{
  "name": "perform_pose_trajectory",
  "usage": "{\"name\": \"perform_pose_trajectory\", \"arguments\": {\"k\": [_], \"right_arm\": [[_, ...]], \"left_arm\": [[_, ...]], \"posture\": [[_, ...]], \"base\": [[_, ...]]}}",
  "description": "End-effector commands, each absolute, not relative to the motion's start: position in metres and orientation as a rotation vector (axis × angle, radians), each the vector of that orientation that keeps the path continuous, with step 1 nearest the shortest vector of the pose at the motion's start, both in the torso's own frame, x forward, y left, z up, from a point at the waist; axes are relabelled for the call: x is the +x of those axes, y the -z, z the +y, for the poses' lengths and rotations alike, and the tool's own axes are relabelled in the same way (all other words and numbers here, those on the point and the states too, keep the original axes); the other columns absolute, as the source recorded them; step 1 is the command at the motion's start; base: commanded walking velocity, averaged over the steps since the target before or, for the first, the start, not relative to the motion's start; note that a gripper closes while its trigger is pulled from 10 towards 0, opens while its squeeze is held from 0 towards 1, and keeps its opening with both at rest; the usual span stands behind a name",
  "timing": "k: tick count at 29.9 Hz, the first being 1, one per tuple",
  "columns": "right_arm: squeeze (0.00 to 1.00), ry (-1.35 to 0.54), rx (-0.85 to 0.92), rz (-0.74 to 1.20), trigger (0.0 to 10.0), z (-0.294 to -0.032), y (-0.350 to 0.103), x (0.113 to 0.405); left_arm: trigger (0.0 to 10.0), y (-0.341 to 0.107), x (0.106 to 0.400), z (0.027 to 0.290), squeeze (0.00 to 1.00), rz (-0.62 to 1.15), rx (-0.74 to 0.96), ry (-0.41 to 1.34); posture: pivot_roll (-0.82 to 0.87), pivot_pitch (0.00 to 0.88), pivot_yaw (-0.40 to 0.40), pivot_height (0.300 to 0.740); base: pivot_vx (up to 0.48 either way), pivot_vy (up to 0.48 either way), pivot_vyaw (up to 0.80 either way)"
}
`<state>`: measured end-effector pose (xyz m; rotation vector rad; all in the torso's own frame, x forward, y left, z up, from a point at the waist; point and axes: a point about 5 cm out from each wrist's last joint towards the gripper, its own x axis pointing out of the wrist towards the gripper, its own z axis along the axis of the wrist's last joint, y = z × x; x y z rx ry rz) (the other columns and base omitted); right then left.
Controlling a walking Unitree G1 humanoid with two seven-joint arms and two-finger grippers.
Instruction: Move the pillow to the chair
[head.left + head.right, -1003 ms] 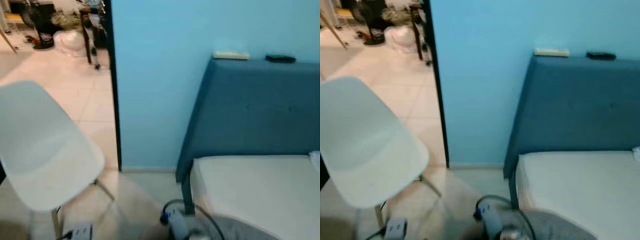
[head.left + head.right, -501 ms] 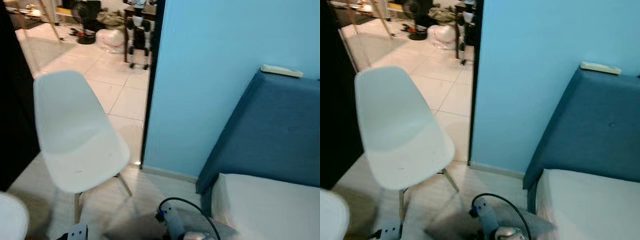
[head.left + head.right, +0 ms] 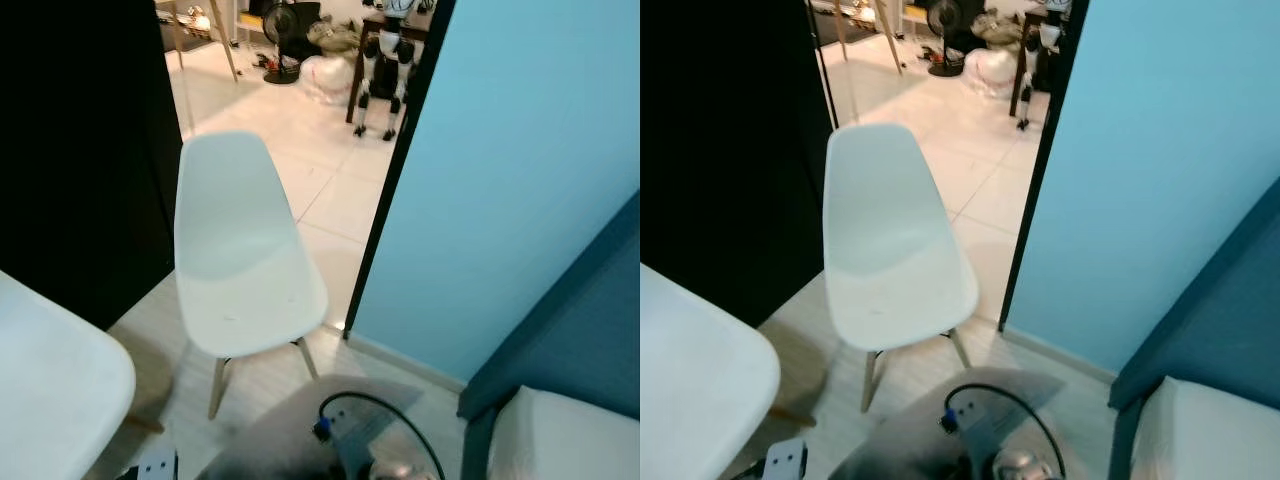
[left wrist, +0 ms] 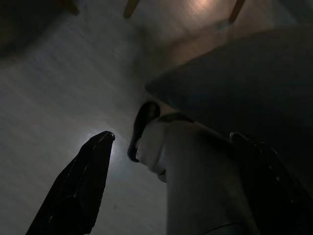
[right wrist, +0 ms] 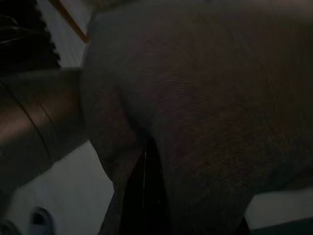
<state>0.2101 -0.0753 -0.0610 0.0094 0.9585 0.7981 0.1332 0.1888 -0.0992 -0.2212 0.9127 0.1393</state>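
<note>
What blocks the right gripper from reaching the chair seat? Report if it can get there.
Likely yes, after stepping closer. Nothing stands between: the chair faces the robot just ahead, seat bare. The right gripper sits low, pinching the grey pillow.

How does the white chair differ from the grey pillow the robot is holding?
The chair is white; the pillow is grey. The chair is a smooth, hard-looking shell; the pillow is soft, creased fabric. The chair stands on the floor on wooden legs; the pillow is bunched in the right gripper. Both are directly in front of the robot.
</note>
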Motion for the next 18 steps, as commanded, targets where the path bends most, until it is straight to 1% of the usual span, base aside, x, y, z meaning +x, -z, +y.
{"name": "perform_pose_trajectory", "arguments": {"k": [1, 2, 3, 5, 7, 8, 10, 11, 18], "right_arm": [[0.0, -0.799, 0.041, 0.844, 10.0, -0.067, 0.049, 0.225], [0.0, -0.801, 0.046, 0.835, 10.0, -0.066, 0.048, 0.226], [0.0, -0.821, 0.072, 0.755, 10.0, -0.054, 0.034, 0.241], [0.0, -0.833, 0.086, 0.71, 10.0, -0.047, 0.026, 0.249], [0.0, -0.85, 0.071, 0.669, 10.0, -0.04, 0.017, 0.257], [0.0, -0.863, 0.085, 0.617, 10.0, -0.032, 0.007, 0.265], [0.0, -0.865, 0.096, 0.597, 10.0, -0.03, 0.003, 0.269], [0.0, -0.873, 0.113, 0.556, 10.0, -0.025, -0.006, 0.276], [0.0, -0.916, 0.112, 0.467, 10.0, -0.014, -0.024, 0.287]], "left_arm": [[10.0, 0.105, 0.121, 0.18, 0.0, 0.973, -0.229, -0.114], [10.0, 0.105, 0.121, 0.18, 0.0, 0.973, -0.228, -0.113], [10.0, 0.105, 0.121, 0.179, 0.0, 0.975, -0.235, -0.106], [10.0, 0.105, 0.121, 0.179, 0.0, 0.976, -0.24, -0.1], [10.0, 0.105, 0.122, 0.179, 0.0, 0.975, -0.234, -0.102], [10.0, 0.105, 0.122, 0.179, 0.0, 0.975, -0.23, -0.105], [10.0, 0.105, 0.122, 0.179, 0.0, 0.975, -0.23, -0.106], [10.0, 0.105, 0.123, 0.179, 0.0, 0.974, -0.233, -0.11], [10.0, 0.105, 0.123, 0.18, 0.0, 0.969, -0.254, -0.139]], "posture": [[0.17, 0.037, -0.129, 0.74], [0.17, 0.037, -0.129, 0.74], [0.17, 0.036, -0.129, 0.74], [0.17, 0.036, -0.129, 0.74], [0.17, 0.035, -0.128, 0.74], [0.16, 0.035, -0.125, 0.74], [0.16, 0.035, -0.125, 0.74], [0.16, 0.033, -0.126, 0.74], [0.16, 0.033, -0.125, 0.74]], "base": [[0.0, 0.0, 0.76], [0.0, 0.0, 0.77], [0.0, 0.0, 0.0], [0.0, 0.0, 0.0], [0.0, -0.379, 0.0], [0.0, -0.461, 0.0], [0.0, -0.461, 0.0], [0.0, -0.315, 0.0], [0.0, 0.0, 0.0]]}}
